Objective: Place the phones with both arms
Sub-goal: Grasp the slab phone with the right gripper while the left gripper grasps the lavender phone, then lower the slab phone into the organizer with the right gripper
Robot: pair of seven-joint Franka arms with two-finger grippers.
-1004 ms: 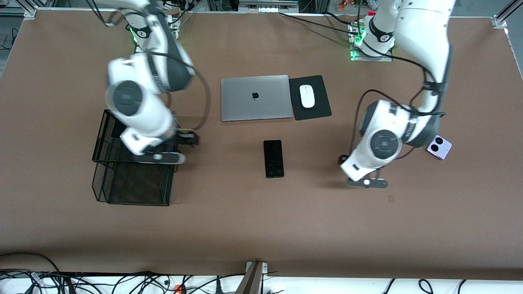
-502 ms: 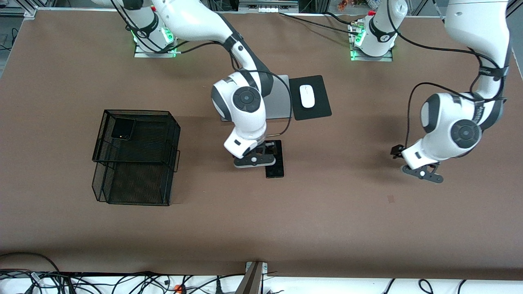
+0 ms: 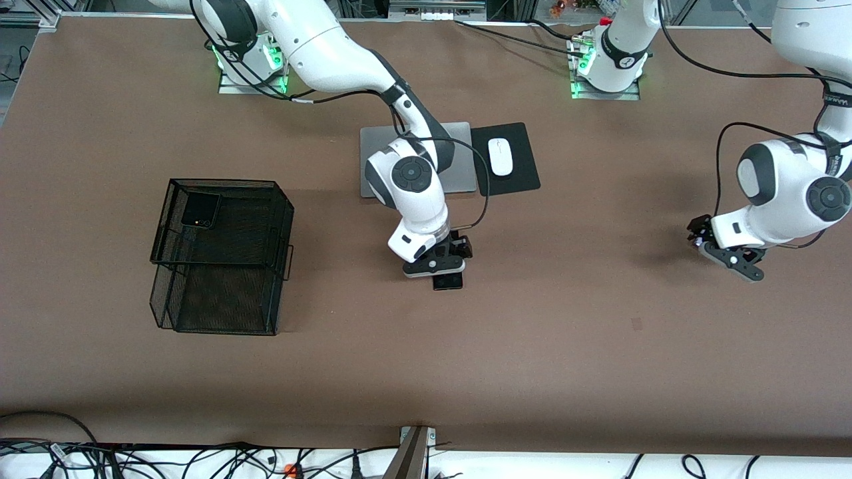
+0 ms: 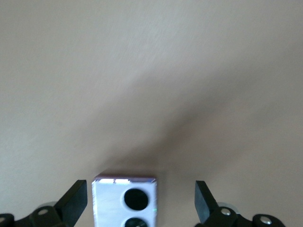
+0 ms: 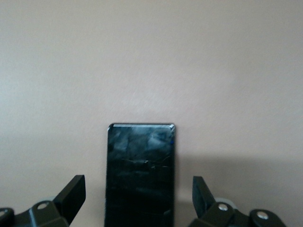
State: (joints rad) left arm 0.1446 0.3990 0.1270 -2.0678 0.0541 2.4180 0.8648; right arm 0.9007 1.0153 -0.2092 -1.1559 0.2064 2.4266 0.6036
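Front view, table middle: right gripper (image 3: 444, 256) sits low over the slab phone (image 3: 448, 280); only the phone's end nearer the camera shows past the gripper.
Front view, left arm's end: left gripper (image 3: 722, 249) hangs low over the table; the lilac phone is hidden under it in this view.
Front view, right arm's end: black mesh basket (image 3: 223, 256) in two tiers, with the black flip phone (image 3: 200, 210) lying in a corner of the upper tier.
Front view, other things: silver laptop (image 3: 459, 159), closed and partly covered by the right arm, lies farther from the camera than the slab phone; just beside it a white mouse (image 3: 500, 156) rests on a black pad (image 3: 519, 176).
Left wrist view, not seen from the front: lilac phone (image 4: 124, 200) lies flat on the table between the spread fingers (image 4: 73, 204), two round lenses up.
Left wrist view, gripper: left gripper (image 4: 140, 205) stands wide, with a clear gap to the phone on each side; it holds nothing.
Right wrist view, only partly seen from the front: slab phone (image 5: 140, 174) shows its whole width and glossy face, lying lengthwise between the fingers (image 5: 72, 194).
Right wrist view, gripper: right gripper (image 5: 138, 196) is spread wide, both fingers apart from the phone's edges, nothing grasped.
Obstacles: bare table around both phones in the wrist views.
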